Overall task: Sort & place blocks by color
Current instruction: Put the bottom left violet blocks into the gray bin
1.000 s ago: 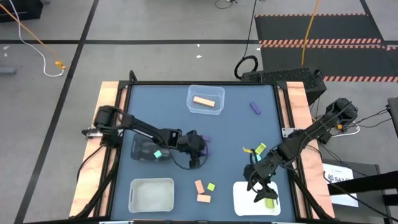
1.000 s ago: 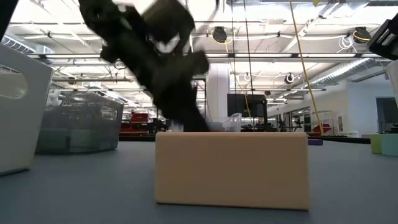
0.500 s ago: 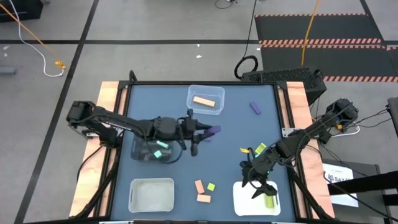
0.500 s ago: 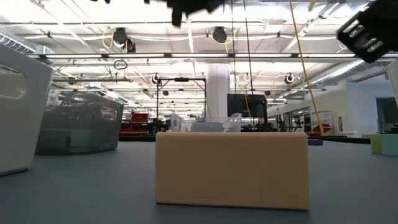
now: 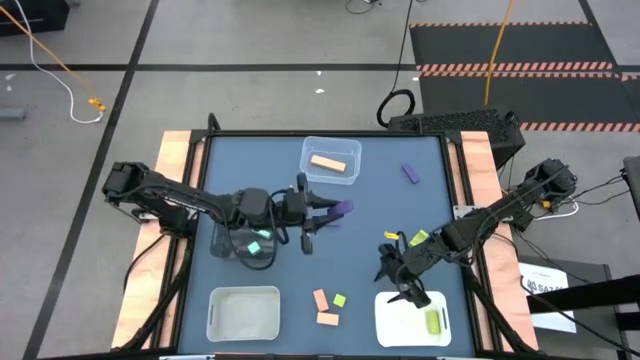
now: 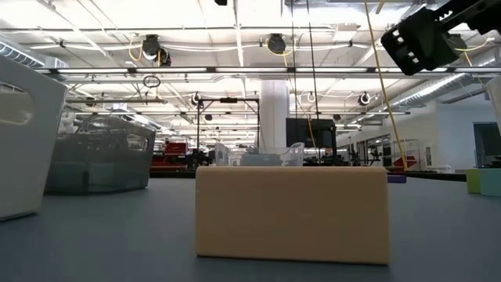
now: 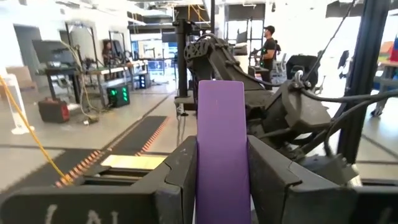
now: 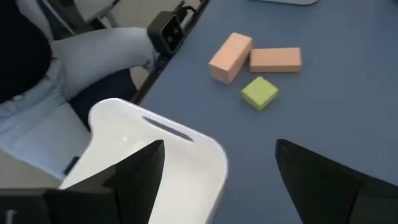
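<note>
Purple block [image 7: 222, 149] clamped inside left gripper [image 7: 219, 163].

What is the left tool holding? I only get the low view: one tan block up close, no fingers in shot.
Observer: The left tool is shut on a purple block, near the table's middle.
Operator: Right tool?
Observer: The right tool is open and empty, by the white bin's rim.
Operator: Anything in that bin?
Observer: One yellow-green block.
</note>
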Robot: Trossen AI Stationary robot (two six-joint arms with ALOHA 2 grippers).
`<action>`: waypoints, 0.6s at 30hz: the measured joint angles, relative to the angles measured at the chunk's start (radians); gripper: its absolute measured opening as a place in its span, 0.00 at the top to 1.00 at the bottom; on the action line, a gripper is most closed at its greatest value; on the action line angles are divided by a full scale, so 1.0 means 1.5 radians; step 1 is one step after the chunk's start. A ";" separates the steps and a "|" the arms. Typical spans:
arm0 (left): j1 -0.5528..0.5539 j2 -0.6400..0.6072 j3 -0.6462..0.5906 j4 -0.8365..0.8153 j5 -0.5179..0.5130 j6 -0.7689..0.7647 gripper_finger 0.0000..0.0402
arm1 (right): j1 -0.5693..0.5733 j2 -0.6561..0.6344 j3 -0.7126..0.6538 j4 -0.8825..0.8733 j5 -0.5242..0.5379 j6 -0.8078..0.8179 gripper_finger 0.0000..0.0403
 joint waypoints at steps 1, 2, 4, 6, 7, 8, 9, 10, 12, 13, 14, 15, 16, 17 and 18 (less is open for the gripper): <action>-0.003 0.000 0.000 -0.003 0.000 -0.015 0.73 | 0.000 0.000 0.000 0.000 0.004 0.000 0.26; -0.007 0.000 0.000 -0.009 -0.001 -0.034 0.73 | 0.000 0.000 0.000 0.000 0.011 0.000 0.26; -0.020 0.000 0.000 -0.028 -0.001 -0.077 0.73 | 0.000 0.000 0.000 0.000 0.015 0.000 0.26; -0.038 0.000 0.000 -0.057 0.000 -0.137 0.73 | 0.000 0.000 0.000 0.000 0.016 -0.001 0.26; -0.048 0.000 0.000 -0.073 0.000 -0.170 0.73 | 0.000 0.000 0.000 0.000 0.015 -0.001 0.26; -0.060 0.000 0.000 -0.090 0.000 -0.205 0.73 | 0.000 0.000 0.000 0.000 0.014 -0.001 0.26; -0.072 0.000 0.000 -0.105 0.000 -0.238 0.73 | 0.000 0.000 0.000 0.000 0.014 -0.001 0.26; -0.084 0.000 0.000 -0.121 -0.001 -0.268 0.73 | 0.000 0.000 0.000 0.000 0.014 -0.001 0.26; -0.110 0.000 0.000 -0.152 -0.016 -0.318 0.73 | 0.000 0.000 0.000 0.000 0.014 -0.001 0.26; -0.122 0.000 0.000 -0.171 -0.027 -0.338 0.73 | 0.000 0.000 0.000 0.000 0.014 -0.001 0.26; -0.132 0.000 0.000 -0.188 -0.036 -0.356 0.73 | 0.000 0.000 0.000 0.000 0.014 -0.001 0.26; -0.139 0.000 0.000 -0.204 -0.041 -0.371 0.73 | 0.000 0.000 0.000 0.000 0.014 0.000 0.26; -0.143 0.000 0.000 -0.218 -0.044 -0.386 0.73 | 0.000 0.000 0.000 0.000 0.014 0.000 0.26; -0.144 -0.001 0.000 -0.230 -0.045 -0.404 0.73 | 0.000 0.000 0.000 0.000 0.014 -0.001 0.26; -0.144 -0.006 0.000 -0.250 -0.045 -0.433 0.73 | 0.000 0.000 0.000 0.000 0.014 0.000 0.26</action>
